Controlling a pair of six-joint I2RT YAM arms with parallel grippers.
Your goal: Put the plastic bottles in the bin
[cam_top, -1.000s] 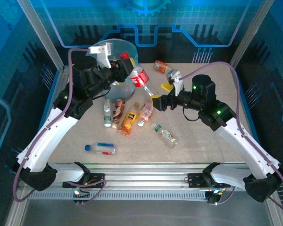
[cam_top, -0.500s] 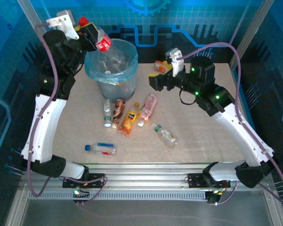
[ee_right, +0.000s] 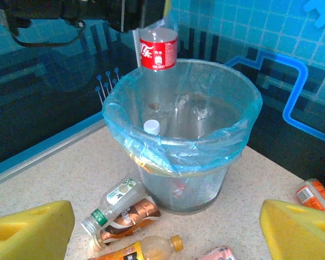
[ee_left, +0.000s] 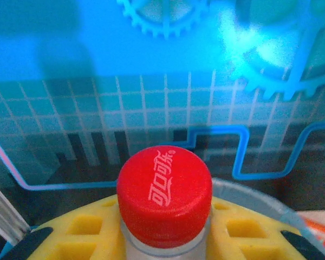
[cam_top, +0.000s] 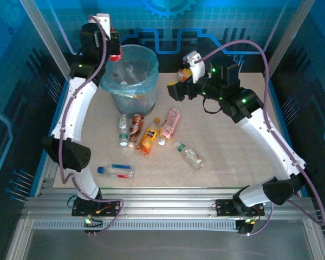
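The left pincer (ee_left: 165, 235) is closed tight on the neck of the cola bottle (ee_right: 157, 51), its yellow pads (ee_left: 81, 227) squeezing just under the red cap (ee_left: 164, 195). A second ago it held this bottle with its base at the right pincer. Since then the arm has swung round, and the left pincer (cam_top: 112, 50) now hangs over the back-left rim of the bin (cam_top: 146, 81). The bottle points straight down, with its base already inside the bin's mouth. My reading is that the carry is over and only the release is left; letting go here should drop it among the bottles already lying in the bin (ee_right: 179, 143).

The right pincer (cam_top: 176, 92) is wide open and holds nothing. It has lifted away from the loose bottles (cam_top: 146, 132) in front of the bin and now hovers to the right of the bin. Those bottles are unmoved, as are one further right of them (cam_top: 189, 155), one well in front of the bin (cam_top: 115, 171) and one right of the bin (cam_top: 184, 75), so several fetches remain.
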